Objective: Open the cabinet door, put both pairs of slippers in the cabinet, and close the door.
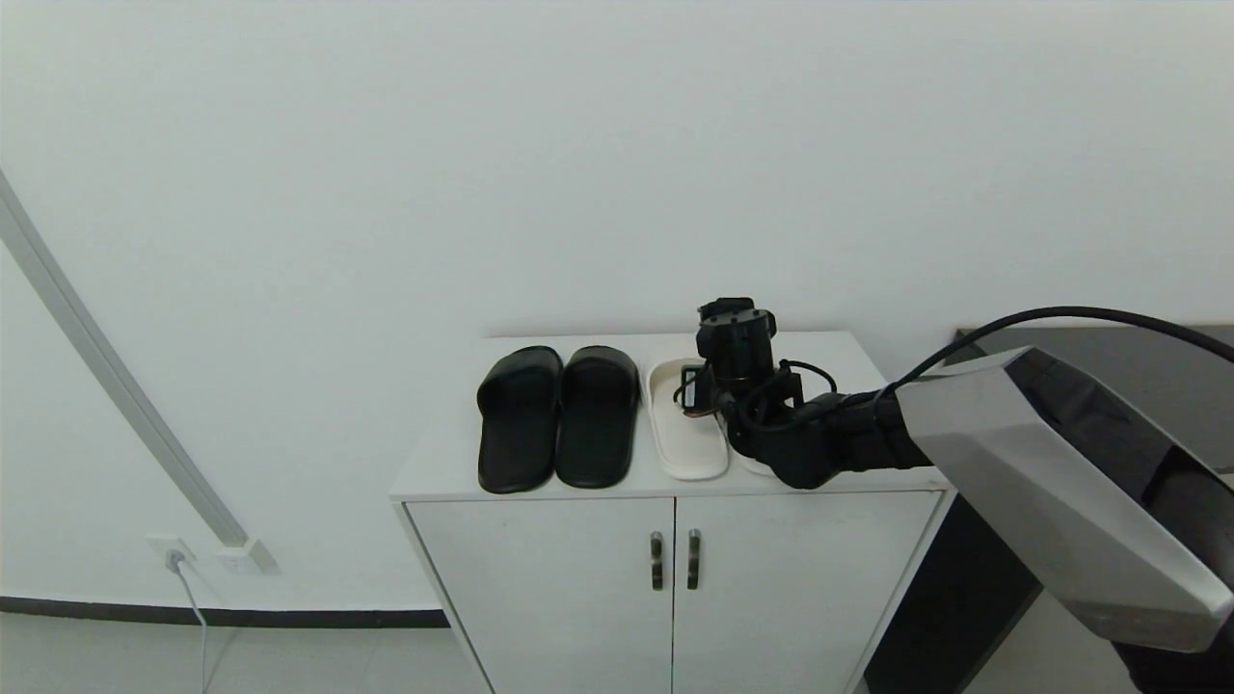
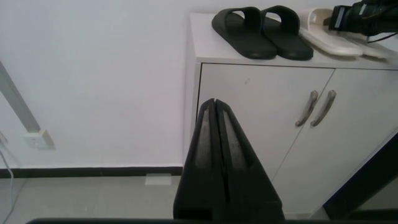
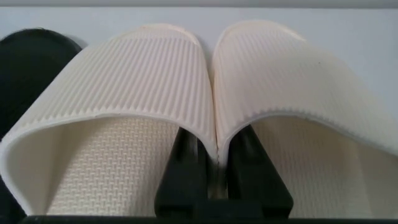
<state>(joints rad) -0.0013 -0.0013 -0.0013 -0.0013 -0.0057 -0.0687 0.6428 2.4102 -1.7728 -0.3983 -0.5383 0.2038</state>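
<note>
Now right gripper (image 3: 216, 163) clamps two cream slippers (image 1: 686, 434) beside two black slippers (image 1: 521, 419).

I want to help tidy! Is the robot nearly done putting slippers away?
Not nearly. Nothing looks done: the cabinet doors are shut, and the black slippers and white slippers sit on top. In hand: the right gripper pinches the white slippers' straps. To do: open a door, stow both pairs, close it.

A plain white wall (image 1: 617, 145) rises behind a white two-door cabinet (image 1: 540, 588) standing against it. A flat grey strip (image 1: 106, 376) slants down the wall to a white junction box (image 1: 249, 556), beside a white socket (image 1: 170, 551) with a pale cable (image 1: 200, 627) hanging. A black skirting band (image 1: 222, 613) meets the pale grey floor (image 1: 289, 665).
</note>
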